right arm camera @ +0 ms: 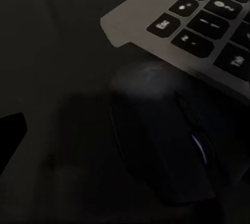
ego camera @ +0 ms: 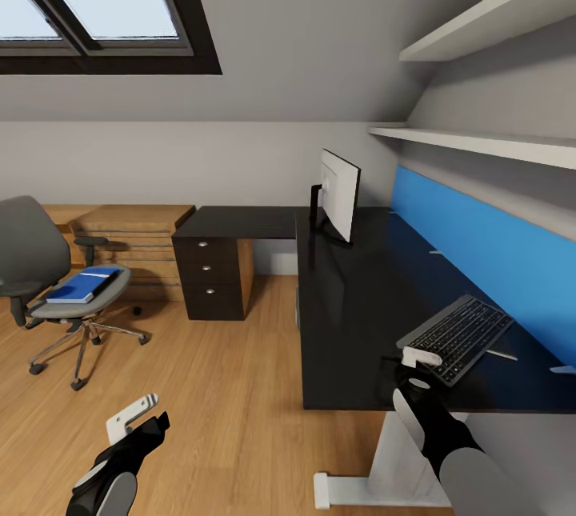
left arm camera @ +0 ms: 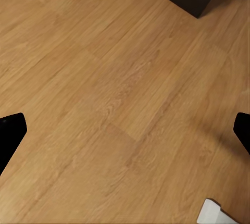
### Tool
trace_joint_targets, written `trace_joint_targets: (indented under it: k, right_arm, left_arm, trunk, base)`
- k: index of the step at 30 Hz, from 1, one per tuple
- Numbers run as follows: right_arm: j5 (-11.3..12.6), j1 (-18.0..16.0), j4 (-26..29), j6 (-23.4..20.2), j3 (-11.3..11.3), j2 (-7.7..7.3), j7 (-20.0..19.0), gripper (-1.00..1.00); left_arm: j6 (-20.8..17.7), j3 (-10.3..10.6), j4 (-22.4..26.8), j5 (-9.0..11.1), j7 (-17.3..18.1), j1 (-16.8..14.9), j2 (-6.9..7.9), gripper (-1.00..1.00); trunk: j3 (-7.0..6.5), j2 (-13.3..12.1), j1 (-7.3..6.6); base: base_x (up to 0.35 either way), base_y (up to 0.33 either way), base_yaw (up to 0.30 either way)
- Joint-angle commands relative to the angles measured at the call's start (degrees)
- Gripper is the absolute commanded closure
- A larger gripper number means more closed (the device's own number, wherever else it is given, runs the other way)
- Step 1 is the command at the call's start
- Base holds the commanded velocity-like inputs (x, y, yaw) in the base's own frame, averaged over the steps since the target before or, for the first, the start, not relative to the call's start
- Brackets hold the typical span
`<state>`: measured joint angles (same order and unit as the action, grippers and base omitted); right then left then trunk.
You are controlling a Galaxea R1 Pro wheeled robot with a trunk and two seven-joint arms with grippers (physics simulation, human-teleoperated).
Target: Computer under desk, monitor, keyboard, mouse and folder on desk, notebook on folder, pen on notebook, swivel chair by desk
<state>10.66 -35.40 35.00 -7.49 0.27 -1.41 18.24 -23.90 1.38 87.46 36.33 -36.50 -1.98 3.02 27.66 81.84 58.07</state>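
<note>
The monitor (ego camera: 340,194) stands on the black desk (ego camera: 352,308), near its far corner. A grey keyboard (ego camera: 458,336) with black keys lies on the desk by the blue wall panel. My right gripper (ego camera: 420,358) hovers open at the keyboard's near-left corner. The right wrist view shows a black mouse (right arm camera: 161,151) on the desk, touching the keyboard (right arm camera: 198,21), just below the open fingers. A blue folder (ego camera: 80,286) with a pale strip on it lies on the swivel chair (ego camera: 36,260), far left. My left gripper (ego camera: 136,418) hangs open over the floor (left arm camera: 125,104).
A dark drawer unit (ego camera: 212,276) stands under the desk's left wing. A wooden chest of drawers stands behind the chair. Two wall shelves (ego camera: 480,144) overhang the desk. The desk's white leg (ego camera: 384,460) stands close to my right arm.
</note>
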Motion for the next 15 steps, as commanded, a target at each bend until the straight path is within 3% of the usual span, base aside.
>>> trace_joint_targets:
  k: [1, 15]
  right_arm:
    - [0.27, -0.02, 0.14, -0.33, 0.07, -0.01, 0.22, -1.00]
    - [0.36, -0.02, 0.16, -0.33, 0.15, 0.00, 0.09, -1.00]
  left_arm:
    - [-0.10, 0.12, 0.15, 0.41, -0.51, -0.04, 0.06, -1.00]
    - [-0.16, 0.27, 0.35, 0.41, -0.51, -0.04, 0.06, -1.00]
  trunk:
    - [0.06, 0.04, 0.00]
    - [0.06, 0.04, 0.00]
  base:
    - [0.000, 0.000, 0.000]
    - [0.000, 0.000, 0.000]
